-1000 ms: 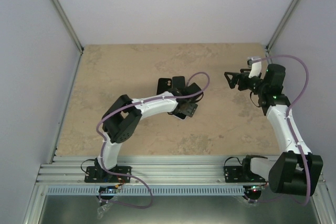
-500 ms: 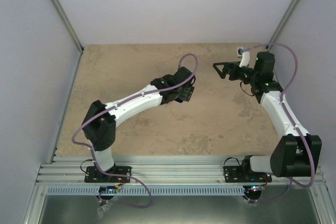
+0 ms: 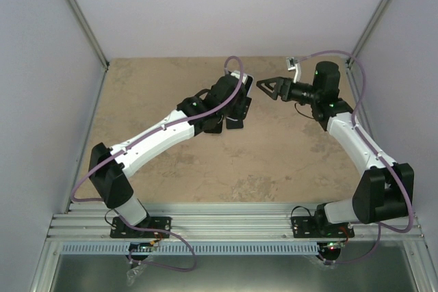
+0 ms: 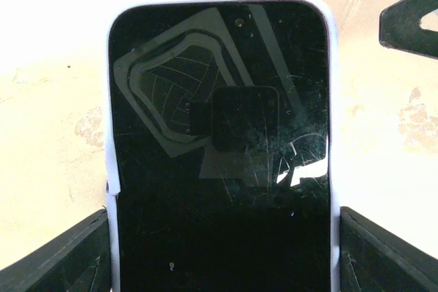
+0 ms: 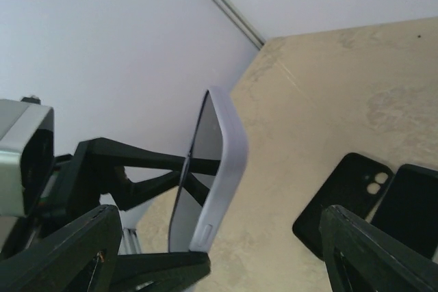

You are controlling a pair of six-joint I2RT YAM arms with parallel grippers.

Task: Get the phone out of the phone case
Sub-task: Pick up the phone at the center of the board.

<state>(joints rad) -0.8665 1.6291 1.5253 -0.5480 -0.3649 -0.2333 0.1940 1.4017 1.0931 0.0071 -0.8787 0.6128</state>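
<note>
The left gripper [image 3: 239, 97] clamps the pale phone case [image 5: 220, 169], with the phone [image 4: 219, 141] inside it, up above the table [image 3: 171, 169]; the right gripper [image 3: 263, 87], spread wide just beside, should next, I think, pinch the case's rim.

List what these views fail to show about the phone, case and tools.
- Lower end of the phone: left wrist view, cut by frame edge.
- Grip of the left tool on the case: top view, its wrist covers it.
- Black items below: top view, left arm overlaps them; right wrist view, edge crops one.
</note>
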